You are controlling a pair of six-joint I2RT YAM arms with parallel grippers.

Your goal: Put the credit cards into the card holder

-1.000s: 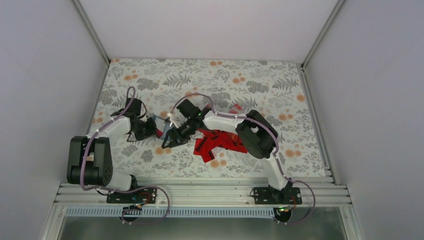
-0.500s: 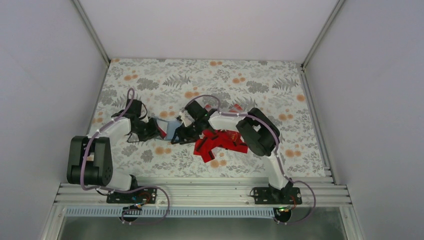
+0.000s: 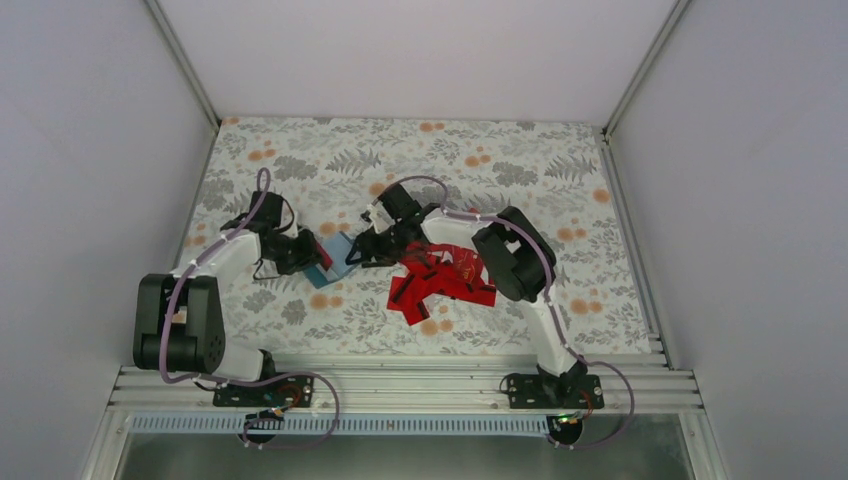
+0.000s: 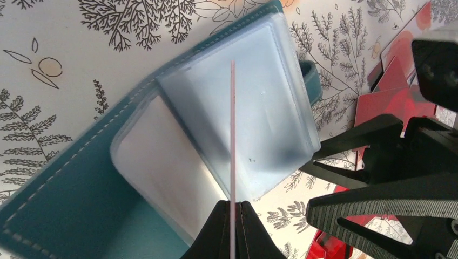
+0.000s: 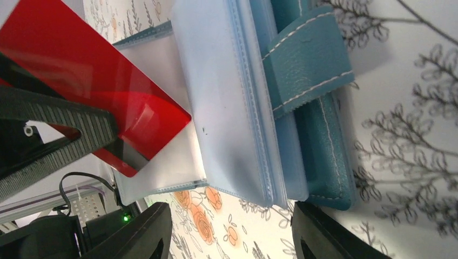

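**Card on edge over the open sleeves**

We see the left gripper clamped tight on one credit card. The card stands on edge directly above the card holder, its long axis running straight out from the fingertips across the clear sleeves. The holder lies open and slantwise on the table, left of the middle, with its strap on the side toward the right arm.

The right gripper has its jaws about half spread and grips nothing. Its tips sit at the sleeves' outer edge, though we cannot tell whether they touch.

We judge that the left arm, already over the holder, must lay the card flatter and line it up with a sleeve mouth. The right fingers crowd that side. The remaining credit cards lie heaped just right of the holder, beneath the right arm.
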